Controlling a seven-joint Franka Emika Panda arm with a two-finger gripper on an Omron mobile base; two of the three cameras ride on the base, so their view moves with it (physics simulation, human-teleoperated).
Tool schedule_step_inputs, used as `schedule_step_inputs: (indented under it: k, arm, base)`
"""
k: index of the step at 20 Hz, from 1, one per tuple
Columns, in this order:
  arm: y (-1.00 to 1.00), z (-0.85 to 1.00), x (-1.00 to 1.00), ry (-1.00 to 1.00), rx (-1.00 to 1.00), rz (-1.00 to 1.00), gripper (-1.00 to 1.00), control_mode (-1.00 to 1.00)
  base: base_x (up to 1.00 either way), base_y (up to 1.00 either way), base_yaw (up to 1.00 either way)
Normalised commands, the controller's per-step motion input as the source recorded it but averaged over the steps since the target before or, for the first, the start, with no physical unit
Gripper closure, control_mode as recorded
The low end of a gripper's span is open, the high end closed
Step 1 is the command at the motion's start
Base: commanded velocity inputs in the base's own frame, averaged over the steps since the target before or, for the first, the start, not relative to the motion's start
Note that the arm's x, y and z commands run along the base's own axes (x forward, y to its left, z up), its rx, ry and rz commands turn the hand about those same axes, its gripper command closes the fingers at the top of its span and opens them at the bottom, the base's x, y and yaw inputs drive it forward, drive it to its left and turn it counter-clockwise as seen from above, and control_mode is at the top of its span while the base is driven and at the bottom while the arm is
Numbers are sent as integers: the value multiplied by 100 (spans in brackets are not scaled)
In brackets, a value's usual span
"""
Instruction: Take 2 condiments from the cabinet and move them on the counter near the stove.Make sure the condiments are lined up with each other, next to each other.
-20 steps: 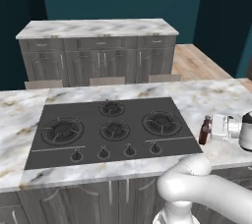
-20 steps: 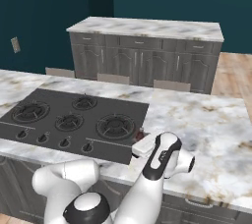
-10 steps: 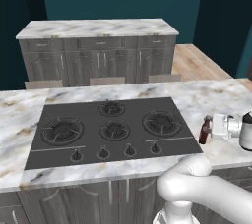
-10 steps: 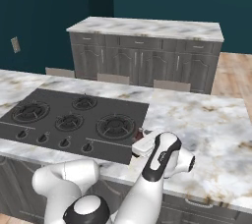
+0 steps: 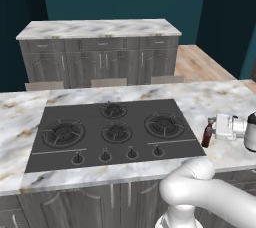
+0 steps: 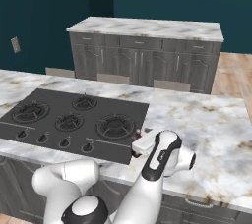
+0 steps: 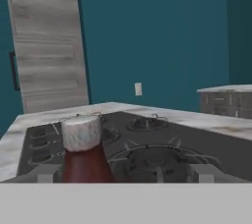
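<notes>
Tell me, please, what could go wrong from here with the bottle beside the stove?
1. The dark red-brown bottle stands right at the edge of the stove; if set down off line it may end on the black glass, not the counter.
2. The claw is close around the bottle's neck; a sideways pull-back could tip this narrow bottle.

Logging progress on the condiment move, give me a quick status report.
Gripper at the dark red-brown bottle, jaws either side, grip unclear. Bottle upright on the marble counter, just right of the stove. Nothing blocking.
</notes>
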Motion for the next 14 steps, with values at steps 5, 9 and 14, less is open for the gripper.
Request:
schedule_step_inputs:
  k: [5,9,14]
  arm:
    - [0,39,-3,4,0,0,-100,-100]
    - [0,52,-4,2,0,0,-100,-100]
    - [8,70,-16,3,-1,0,-100,-100]
  base:
    - [0,0,0]
    - [0,0,0]
    - [0,0,0]
